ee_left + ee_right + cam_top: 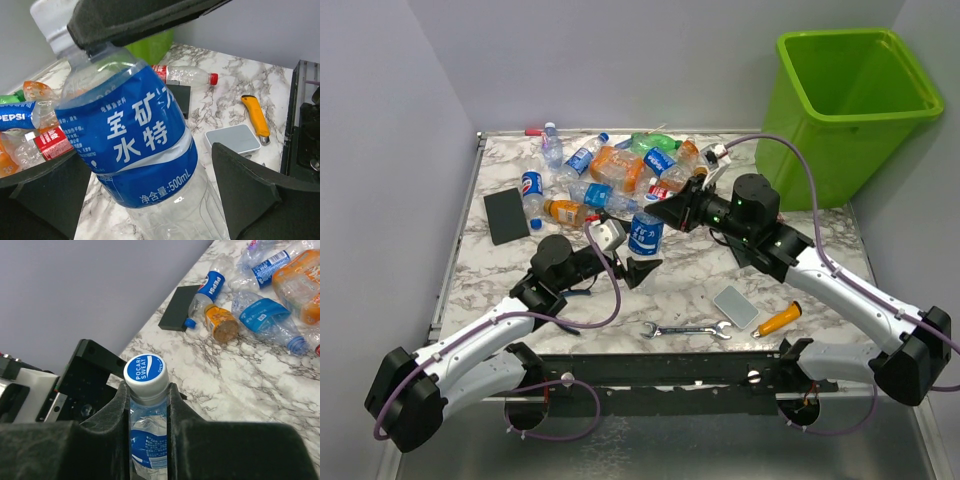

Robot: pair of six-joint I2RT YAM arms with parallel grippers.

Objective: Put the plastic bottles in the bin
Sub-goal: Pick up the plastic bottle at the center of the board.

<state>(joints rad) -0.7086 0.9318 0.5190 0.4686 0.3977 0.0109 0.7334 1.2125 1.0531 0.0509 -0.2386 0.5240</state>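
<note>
Gripping bottle by neck: right claw.

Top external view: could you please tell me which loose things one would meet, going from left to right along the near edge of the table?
wrench → grey slab → orange-handled tool
</note>
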